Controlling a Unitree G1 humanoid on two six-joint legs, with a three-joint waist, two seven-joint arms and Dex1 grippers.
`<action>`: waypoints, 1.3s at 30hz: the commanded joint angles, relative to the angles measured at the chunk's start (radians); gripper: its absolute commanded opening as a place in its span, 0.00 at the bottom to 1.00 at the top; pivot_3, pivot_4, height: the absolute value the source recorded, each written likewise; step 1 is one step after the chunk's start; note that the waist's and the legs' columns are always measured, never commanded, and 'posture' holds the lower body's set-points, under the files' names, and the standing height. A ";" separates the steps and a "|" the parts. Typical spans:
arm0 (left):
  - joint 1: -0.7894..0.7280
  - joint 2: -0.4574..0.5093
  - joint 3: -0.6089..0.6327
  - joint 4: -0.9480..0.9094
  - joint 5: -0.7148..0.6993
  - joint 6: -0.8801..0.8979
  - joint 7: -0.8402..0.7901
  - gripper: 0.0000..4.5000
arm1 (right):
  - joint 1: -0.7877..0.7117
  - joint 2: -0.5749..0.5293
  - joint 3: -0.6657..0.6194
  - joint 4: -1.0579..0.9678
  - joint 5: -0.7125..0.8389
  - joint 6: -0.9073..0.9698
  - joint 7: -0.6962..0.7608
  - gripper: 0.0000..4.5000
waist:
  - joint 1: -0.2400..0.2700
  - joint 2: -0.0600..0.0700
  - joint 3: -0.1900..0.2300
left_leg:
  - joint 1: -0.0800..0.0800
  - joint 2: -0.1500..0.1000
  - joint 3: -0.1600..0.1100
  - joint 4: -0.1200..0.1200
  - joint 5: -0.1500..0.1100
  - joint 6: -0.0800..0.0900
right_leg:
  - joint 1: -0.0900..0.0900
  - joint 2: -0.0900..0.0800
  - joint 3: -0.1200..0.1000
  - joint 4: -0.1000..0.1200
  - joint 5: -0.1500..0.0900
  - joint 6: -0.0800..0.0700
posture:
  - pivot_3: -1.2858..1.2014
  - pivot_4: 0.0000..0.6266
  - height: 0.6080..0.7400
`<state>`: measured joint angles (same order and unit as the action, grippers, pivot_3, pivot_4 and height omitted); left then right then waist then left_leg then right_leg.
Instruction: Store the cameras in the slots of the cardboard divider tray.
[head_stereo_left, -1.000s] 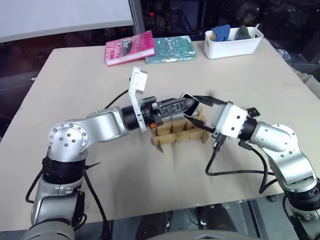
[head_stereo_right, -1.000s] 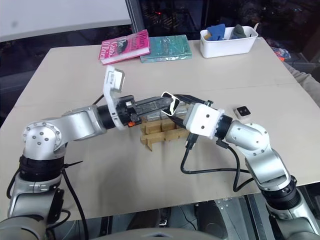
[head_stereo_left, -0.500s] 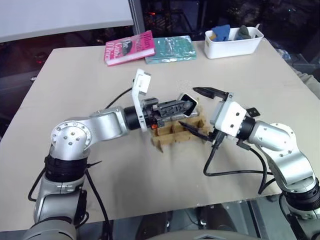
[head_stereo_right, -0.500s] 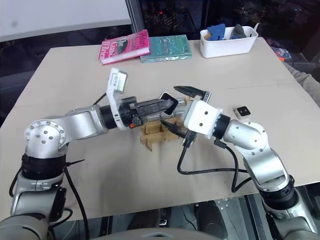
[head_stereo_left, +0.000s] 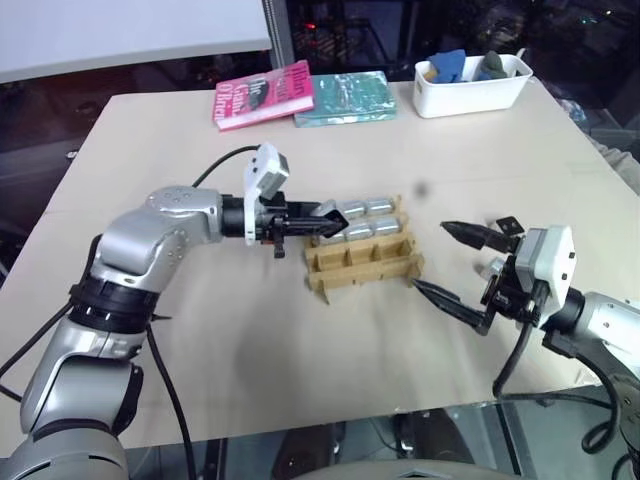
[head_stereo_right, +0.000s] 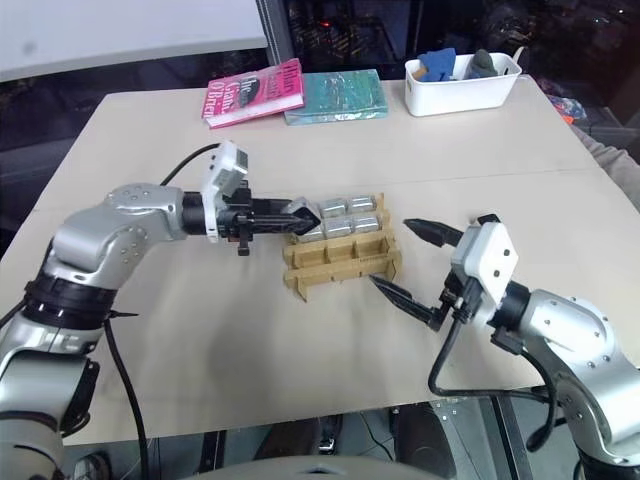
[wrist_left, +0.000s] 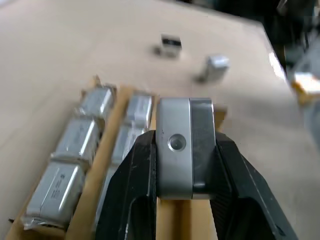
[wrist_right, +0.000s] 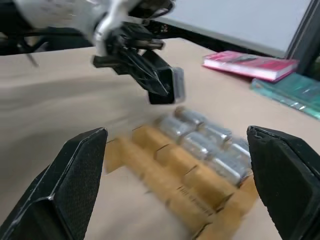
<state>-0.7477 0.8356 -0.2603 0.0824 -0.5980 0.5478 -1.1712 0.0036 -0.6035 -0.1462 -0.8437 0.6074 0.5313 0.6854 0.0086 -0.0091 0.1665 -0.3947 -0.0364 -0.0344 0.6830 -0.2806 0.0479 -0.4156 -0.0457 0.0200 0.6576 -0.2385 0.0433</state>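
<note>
Wide bare tabletop (head_stereo_left: 200, 340) on the robot's side of the cardboard divider tray (head_stereo_left: 362, 262), open for approach. Tray's near row of slots empty and reachable from above; far rows packed with cameras (head_stereo_left: 358, 209). Left gripper (head_stereo_left: 325, 222), clamped on one camera (wrist_left: 183, 148), held over the tray's left far corner, blocking entry there. Right gripper (head_stereo_left: 448, 262), fingers spread wide, just right of the tray, narrowing that side. Far edge lined with a pink book (head_stereo_left: 262, 94), a teal book (head_stereo_left: 344, 98) and a white bin (head_stereo_left: 470, 84), well apart from the tray.
</note>
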 joint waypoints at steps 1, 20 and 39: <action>-0.041 -0.020 -0.041 0.051 0.112 -0.084 -0.095 0.17 | 0.018 -0.005 -0.024 -0.050 0.012 -0.015 -0.031 0.98 | 0.000 0.000 0.000 | 0.000 0.000 0.000 0.000 0.000 0.000 | 0.000 0.000 0.000 0.000 0.000 0.000 | 0.52 0.24 1.00; -0.013 -0.090 -0.060 0.043 0.312 -0.082 -0.187 0.17 | 0.080 -0.026 -0.020 -0.076 -0.017 -0.042 -0.085 0.98 | 0.002 -0.001 0.001 | -0.002 0.001 0.000 0.003 -0.003 0.005 | 0.000 0.000 -0.001 0.000 0.000 0.001 | 0.52 0.24 1.00; 0.014 -0.108 -0.055 -0.014 0.382 -0.019 -0.118 0.17 | 0.074 -0.035 -0.014 -0.063 -0.022 -0.044 -0.090 0.98 | 0.002 -0.001 0.000 | -0.002 0.001 0.000 0.004 -0.003 0.005 | 0.000 0.000 -0.001 0.001 0.000 0.001 | 0.52 0.24 1.00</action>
<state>-0.7336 0.7195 -0.3286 0.0788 -0.2206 0.5397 -1.2858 0.0818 -0.6297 -0.1445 -0.8854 0.5784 0.5004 0.6011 0.0109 -0.0102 0.1669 -0.3967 -0.0357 -0.0347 0.6869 -0.2831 0.0524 -0.4158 -0.0459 0.0189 0.6590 -0.2385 0.0439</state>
